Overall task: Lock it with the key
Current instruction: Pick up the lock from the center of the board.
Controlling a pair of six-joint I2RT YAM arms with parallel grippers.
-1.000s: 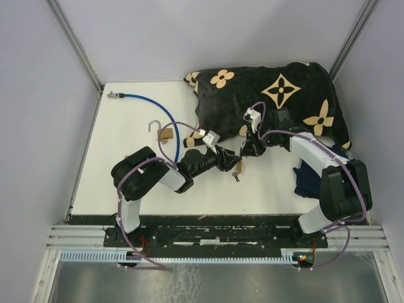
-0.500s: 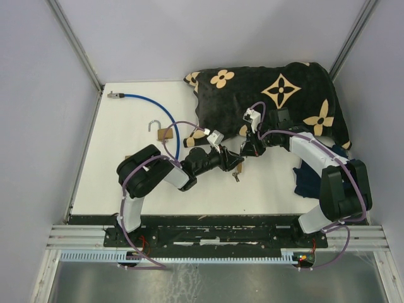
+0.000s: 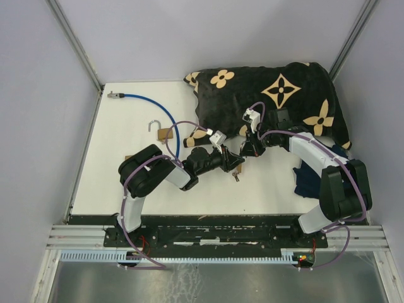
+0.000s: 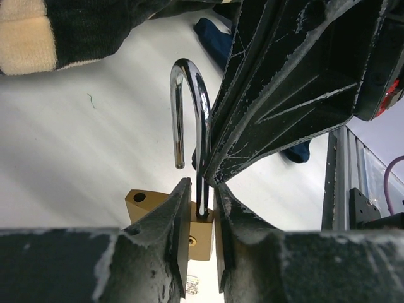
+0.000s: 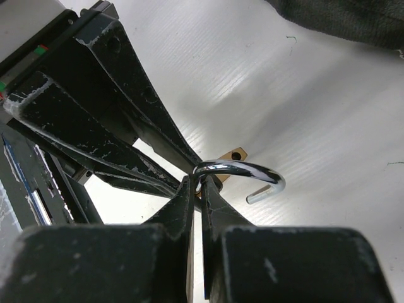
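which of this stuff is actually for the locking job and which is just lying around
For the job:
- open padlock, in the middle
- small key, as it seems, on the table beside it

Lying about:
- second padlock
- blue cable
- patterned cloth
- dark blue cloth

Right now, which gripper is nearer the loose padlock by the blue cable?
Left. The left gripper, on the held padlock, is right of the loose padlock; the right gripper is farther right.

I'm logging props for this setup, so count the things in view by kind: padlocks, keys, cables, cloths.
Brass padlocks with steel shackles: 2
Small metal key: 1
Blue cable: 1
Cloths: 2, black flower-patterned cloth, dark blue cloth
Total: 6
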